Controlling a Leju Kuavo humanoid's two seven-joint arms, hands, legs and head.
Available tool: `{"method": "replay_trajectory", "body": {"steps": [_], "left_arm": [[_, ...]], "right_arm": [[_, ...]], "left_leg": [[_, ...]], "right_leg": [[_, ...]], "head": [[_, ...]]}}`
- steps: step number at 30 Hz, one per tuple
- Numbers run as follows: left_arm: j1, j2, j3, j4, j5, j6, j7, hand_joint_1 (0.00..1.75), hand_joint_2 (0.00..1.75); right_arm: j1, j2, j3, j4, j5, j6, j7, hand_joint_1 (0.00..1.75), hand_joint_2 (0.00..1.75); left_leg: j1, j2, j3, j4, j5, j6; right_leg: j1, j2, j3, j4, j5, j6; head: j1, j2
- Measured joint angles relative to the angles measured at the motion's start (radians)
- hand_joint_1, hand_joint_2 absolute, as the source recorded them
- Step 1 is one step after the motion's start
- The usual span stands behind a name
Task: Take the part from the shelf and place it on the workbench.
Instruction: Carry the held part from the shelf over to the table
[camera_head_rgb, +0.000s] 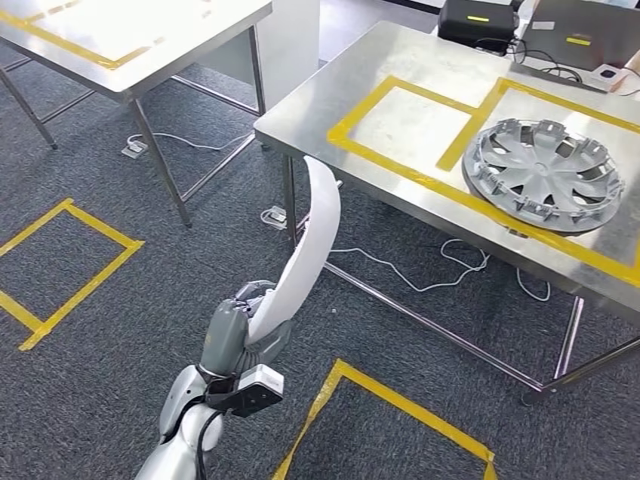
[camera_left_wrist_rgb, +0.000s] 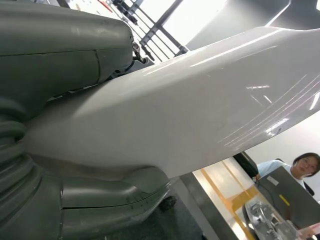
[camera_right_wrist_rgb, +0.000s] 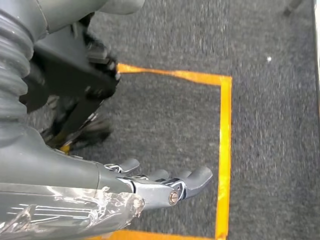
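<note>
Left hand grasps the lower end of a long white curved part, which rises from the hand toward the near corner of the steel workbench. Beyond the part's tip, yellow tape squares mark the bench top, and a silver wheel cover lies in the farther one. Right hand hangs released over grey carpet inside a taped floor square. Left fingers are largely hidden by the part. Its surface is glossy, smooth, faintly scratched.
</note>
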Motion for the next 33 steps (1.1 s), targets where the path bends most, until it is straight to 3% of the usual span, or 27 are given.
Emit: {"method": "replay_trajectory", "body": {"steps": [1, 3, 4, 5, 7, 9, 11, 13, 14, 15, 16, 18, 20, 23, 24, 26, 28, 30, 31, 32, 33], "left_arm": [[0.0, 0.0, 0.0, 0.0, 0.0, 0.0, 0.0, 1.75, 1.75], [0.0, -0.001, 0.0, 0.0, 0.0, 0.0, 0.0, 1.75, 1.75], [0.0, -0.001, 0.0, 0.0, 0.0, 0.0, 0.0, 1.75, 1.75], [0.0, -0.001, 0.0, 0.0, 0.0, 0.0, 0.0, 1.75, 1.75], [0.0, -0.002, 0.0, -0.001, 0.0, 0.0, 0.0, 1.75, 1.75], [-0.001, -0.001, -0.001, -0.002, 0.0, 0.0, 0.0, 1.75, 1.75], [-0.002, 0.0, 0.0, -0.003, 0.0, 0.0, 0.0, 1.75, 1.75], [-0.001, 0.001, 0.001, -0.003, 0.0, 0.0, 0.0, 1.75, 1.75], [-0.001, 0.001, 0.001, -0.003, 0.0, 0.0, 0.0, 1.75, 1.75], [-0.001, 0.002, 0.002, -0.003, 0.0, 0.0, 0.0, 1.75, 1.75], [-0.001, 0.002, 0.002, -0.003, 0.0, 0.0, 0.0, 1.75, 1.75], [-0.001, 0.002, 0.004, -0.002, 0.0, 0.0, 0.0, 1.75, 1.75], [0.0, 0.002, 0.004, -0.002, 0.0, 0.0, 0.001, 1.75, 1.75], [0.001, -0.001, 0.005, -0.003, 0.0, 0.001, 0.001, 1.75, 1.75], [0.0, -0.002, 0.005, -0.003, 0.0, 0.001, 0.001, 1.75, 1.75], [0.001, -0.002, 0.006, -0.004, 0.0, 0.002, 0.001, 1.75, 1.75], [0.001, -0.002, 0.006, -0.004, 0.0, 0.002, 0.001, 1.75, 1.75], [0.001, -0.002, 0.006, -0.004, -0.001, 0.002, 0.001, 1.75, 1.75], [0.001, -0.002, 0.006, -0.004, -0.001, 0.002, 0.001, 1.75, 1.75], [0.001, -0.002, 0.006, -0.004, -0.001, 0.002, 0.001, 1.75, 1.75], [0.001, -0.002, 0.006, -0.003, -0.001, 0.002, 0.001, 1.75, 1.75]], "right_arm": [[0.001, 0.0, 0.0, 0.0, 0.0, 0.0, 0.0, 0.0, 1.75], [0.003, 0.001, 0.0, 0.0, 0.0, 0.0, 0.0, 0.0, 1.75], [0.003, 0.001, 0.0, 0.0, 0.0, 0.0, 0.0, 0.0, 1.75], [0.003, 0.001, 0.0, 0.0, 0.0, 0.0, 0.0, 0.0, 1.75], [0.0, 0.001, 0.0, 0.0, 0.0, 0.0, 0.0, 0.0, 1.75], [-0.002, 0.0, 0.0, -0.001, -0.001, -0.001, -0.001, 0.0, 1.75], [-0.004, 0.0, 0.0, -0.001, -0.001, -0.001, -0.001, 0.0, 1.75], [-0.002, 0.001, 0.0, -0.001, -0.001, -0.001, -0.001, 0.0, 1.75], [-0.001, 0.001, 0.0, -0.001, 0.0, -0.001, -0.001, 0.0, 1.75], [0.001, 0.001, 0.0, -0.001, 0.001, -0.001, -0.001, 0.0, 1.75], [0.001, 0.001, 0.0, -0.001, 0.001, -0.001, -0.001, 0.0, 1.75], [0.001, 0.001, 0.0, -0.001, 0.0, 0.0, -0.001, 0.0, 1.75], [0.0, 0.001, 0.0, -0.001, -0.001, 0.0, 0.0, 0.0, 1.75], [-0.003, 0.001, 0.0, -0.001, -0.001, -0.001, -0.001, 0.0, 1.75], [-0.004, 0.001, 0.001, -0.001, -0.001, -0.001, -0.001, 0.0, 1.75], [-0.007, 0.001, 0.001, -0.001, -0.002, 0.0, -0.001, 0.0, 1.75], [-0.005, 0.001, 0.002, -0.001, -0.002, -0.001, -0.001, 0.0, 1.75], [0.0, 0.001, 0.005, -0.001, 0.0, -0.001, -0.001, 0.0, 1.75], [0.002, 0.001, 0.007, -0.001, 0.001, -0.001, -0.001, 0.0, 1.75], [0.004, 0.001, 0.008, -0.001, 0.002, -0.002, -0.001, 0.0, 1.75], [0.007, 0.001, 0.008, 0.0, 0.002, -0.002, -0.001, 0.0, 1.75]], "left_leg": [[-0.001, -0.001, 0.014, 0.0, -0.011, -0.001], [-0.002, -0.001, 0.041, 0.0, -0.033, -0.005], [-0.002, -0.001, 0.049, -0.003, -0.042, -0.011], [0.0, -0.002, 0.057, -0.002, -0.046, -0.018], [0.003, -0.002, 0.065, 0.005, -0.044, -0.032], [0.004, -0.001, 0.041, 0.063, -0.033, -0.041], [0.004, 0.0, -0.034, 0.174, -0.051, -0.048], [0.004, 0.0, -0.118, 0.258, -0.106, -0.05], [0.004, 0.0, -0.147, 0.268, -0.126, -0.05], [0.004, 0.0, -0.16, 0.251, -0.125, -0.051], [0.004, 0.0, -0.161, 0.212, -0.099, -0.051], [0.004, 0.003, -0.145, 0.094, 0.014, -0.05], [0.003, 0.007, -0.133, 0.018, 0.088, -0.044], [0.004, 0.004, -0.112, 0.001, 0.084, -0.026], [0.005, 0.004, -0.101, -0.001, 0.079, -0.019], [0.004, 0.005, -0.078, -0.001, 0.064, -0.007], [0.003, 0.005, -0.055, -0.001, 0.041, -0.003], [0.002, 0.002, -0.022, -0.001, 0.013, -0.002], [0.002, 0.001, -0.001, -0.001, -0.002, -0.003], [0.002, 0.0, 0.018, -0.002, -0.018, -0.005], [0.001, -0.001, 0.035, -0.001, -0.033, -0.007]], "right_leg": [[0.0, 0.0, 0.003, -0.05, 0.037, -0.003], [0.003, -0.004, 0.022, -0.158, 0.15, -0.014], [0.007, -0.005, 0.034, -0.191, 0.188, -0.021], [0.011, -0.006, 0.04, -0.208, 0.207, -0.028], [0.017, -0.003, 0.06, -0.222, 0.201, -0.044], [0.012, 0.001, 0.088, -0.236, 0.2, -0.055], [0.008, 0.002, 0.114, -0.244, 0.19, -0.06], [0.007, 0.003, 0.133, -0.246, 0.173, -0.062], [0.007, 0.005, 0.144, -0.247, 0.163, -0.061], [0.006, 0.006, 0.158, -0.247, 0.151, -0.06], [0.005, 0.008, 0.173, -0.247, 0.139, -0.057], [0.003, 0.012, 0.199, -0.244, 0.111, -0.048], [0.005, 0.013, 0.217, -0.247, 0.082, -0.036], [0.006, 0.01, 0.24, -0.245, 0.075, -0.019], [0.005, 0.008, 0.229, -0.22, 0.077, -0.014], [0.003, 0.002, 0.165, -0.11, 0.053, -0.007], [0.002, -0.001, 0.069, 0.014, -0.007, -0.004], [0.002, -0.001, 0.008, 0.037, -0.053, -0.003], [0.002, -0.001, -0.002, 0.003, -0.042, -0.005], [0.002, -0.002, -0.003, -0.051, 0.005, -0.008], [0.002, -0.004, -0.005, -0.111, 0.083, -0.011]], "head": [[0.0, 0.0], [0.0, 0.0], [-0.001, 0.0], [-0.001, 0.0], [-0.001, 0.0], [-0.006, 0.0], [-0.014, 0.0], [-0.018, 0.0], [-0.019, 0.0], [-0.02, 0.0], [-0.02, 0.0], [-0.021, 0.0], [-0.022, 0.0], [-0.02, 0.0], [-0.018, 0.0], [-0.014, 0.0], [-0.012, 0.0], [-0.012, 0.0], [-0.012, 0.0], [-0.012, 0.0], [-0.011, 0.0]]}}
